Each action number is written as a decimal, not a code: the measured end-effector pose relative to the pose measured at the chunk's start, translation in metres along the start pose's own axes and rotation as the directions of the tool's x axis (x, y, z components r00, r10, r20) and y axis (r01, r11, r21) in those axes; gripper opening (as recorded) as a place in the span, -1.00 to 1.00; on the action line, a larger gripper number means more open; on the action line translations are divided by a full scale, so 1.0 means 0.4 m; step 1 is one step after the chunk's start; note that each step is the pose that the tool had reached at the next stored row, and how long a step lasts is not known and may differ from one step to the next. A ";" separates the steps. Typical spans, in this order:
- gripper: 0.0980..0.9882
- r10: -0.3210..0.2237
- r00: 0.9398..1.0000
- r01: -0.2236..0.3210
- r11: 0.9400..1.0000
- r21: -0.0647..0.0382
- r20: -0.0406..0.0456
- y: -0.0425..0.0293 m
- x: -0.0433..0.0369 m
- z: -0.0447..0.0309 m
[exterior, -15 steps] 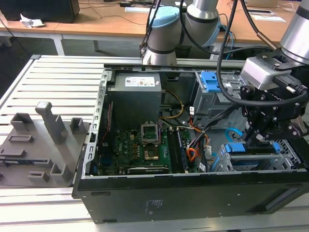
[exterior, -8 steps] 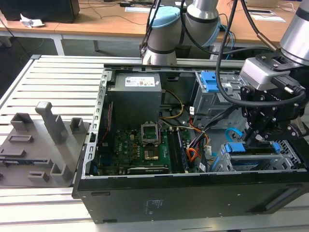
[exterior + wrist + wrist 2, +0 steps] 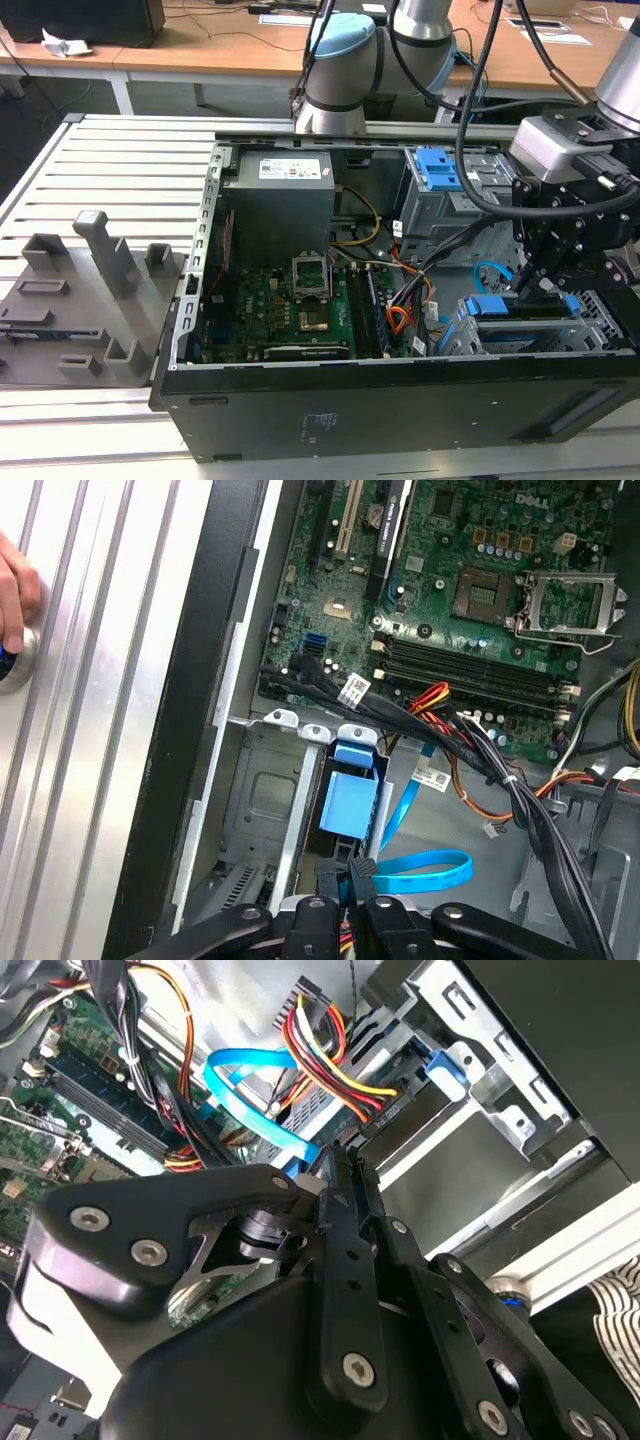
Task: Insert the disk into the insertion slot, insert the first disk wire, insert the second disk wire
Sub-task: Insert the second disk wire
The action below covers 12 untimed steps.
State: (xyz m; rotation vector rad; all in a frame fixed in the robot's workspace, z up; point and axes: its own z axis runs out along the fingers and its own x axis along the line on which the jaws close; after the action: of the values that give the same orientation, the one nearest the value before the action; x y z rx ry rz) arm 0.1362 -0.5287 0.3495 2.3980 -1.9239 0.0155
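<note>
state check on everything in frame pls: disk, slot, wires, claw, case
disk: seated in the insertion slot.
second disk wire: looped, running to the claw.
wire bundle: plugged in beside the disk.
claw: shut on the second disk wire's plug.
computer case: side open.

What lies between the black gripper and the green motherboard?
In the first wrist view, between gripper and motherboard lie the disk's bright blue plastic carrier, seated in the low grey metal cage, then a black cable bundle.
</note>
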 end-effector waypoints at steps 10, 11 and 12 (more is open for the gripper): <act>-0.85 0.005 1.000 -0.005 1.000 0.000 0.000 0.000 0.000 0.000; -0.85 0.019 1.000 -0.019 1.000 -0.001 0.001 0.000 0.000 0.000; -0.85 0.037 0.999 -0.037 0.999 -0.002 0.002 0.000 0.000 0.000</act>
State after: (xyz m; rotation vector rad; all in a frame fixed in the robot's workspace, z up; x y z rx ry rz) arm 0.1363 -0.5288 0.3494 2.3620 -1.9678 0.0134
